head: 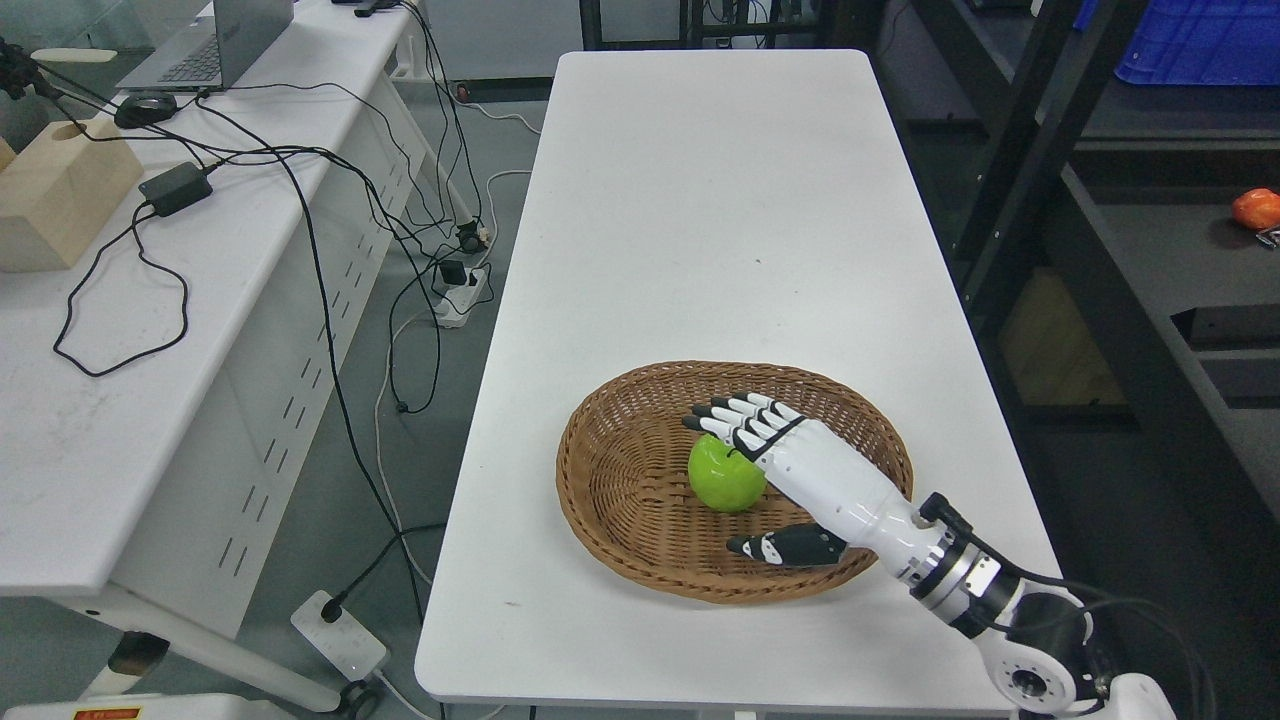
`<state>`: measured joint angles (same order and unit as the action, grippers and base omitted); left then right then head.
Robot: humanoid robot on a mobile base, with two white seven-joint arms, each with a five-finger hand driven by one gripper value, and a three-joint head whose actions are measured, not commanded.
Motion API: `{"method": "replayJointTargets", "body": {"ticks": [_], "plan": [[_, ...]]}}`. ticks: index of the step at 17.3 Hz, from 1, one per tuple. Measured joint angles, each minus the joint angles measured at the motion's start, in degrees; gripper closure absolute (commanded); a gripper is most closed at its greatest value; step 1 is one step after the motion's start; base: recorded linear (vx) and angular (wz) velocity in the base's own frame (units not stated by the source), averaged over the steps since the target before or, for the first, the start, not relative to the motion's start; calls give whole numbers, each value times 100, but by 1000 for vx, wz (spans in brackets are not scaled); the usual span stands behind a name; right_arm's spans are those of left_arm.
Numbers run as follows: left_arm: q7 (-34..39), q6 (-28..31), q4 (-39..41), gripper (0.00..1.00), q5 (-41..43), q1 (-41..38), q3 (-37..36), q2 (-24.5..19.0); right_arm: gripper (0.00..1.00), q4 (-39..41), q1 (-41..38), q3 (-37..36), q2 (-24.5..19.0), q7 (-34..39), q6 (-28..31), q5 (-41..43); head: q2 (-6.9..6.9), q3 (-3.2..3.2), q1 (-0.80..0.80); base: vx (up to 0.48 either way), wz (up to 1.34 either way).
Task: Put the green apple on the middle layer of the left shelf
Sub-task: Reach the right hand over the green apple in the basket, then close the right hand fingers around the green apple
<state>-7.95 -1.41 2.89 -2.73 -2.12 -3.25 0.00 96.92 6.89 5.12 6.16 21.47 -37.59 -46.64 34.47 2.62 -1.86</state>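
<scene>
A green apple (726, 474) lies in a round wicker basket (620, 480) on the near part of the white table (700, 200). My right hand (745, 480) comes in from the lower right and hovers over the basket. Its fingers (745, 414) are spread above the apple's far right side and its thumb (785, 546) sticks out on the near side. It holds nothing. The left arm does not show. Dark shelf units (1150, 260) stand at the right of the table.
A long white desk (120, 330) at the left carries a laptop (215, 45), a wooden box (55, 195), a power brick and trailing cables. Power strips lie on the floor between desk and table. An orange object (1256, 208) lies on the right shelf.
</scene>
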Motion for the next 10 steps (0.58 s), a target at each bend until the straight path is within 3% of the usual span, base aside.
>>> {"method": "replayJointTargets", "body": {"ticks": [7,10], "plan": [[0,10,0,0,0,1,0,0,0,-493,453,375,-199,91,385,-684,0,0,0,16,0],[0,15,1,0,0,2,0,0,10,-683,607,407,-181,58,435,-785,0,0,0,19,0]]}}
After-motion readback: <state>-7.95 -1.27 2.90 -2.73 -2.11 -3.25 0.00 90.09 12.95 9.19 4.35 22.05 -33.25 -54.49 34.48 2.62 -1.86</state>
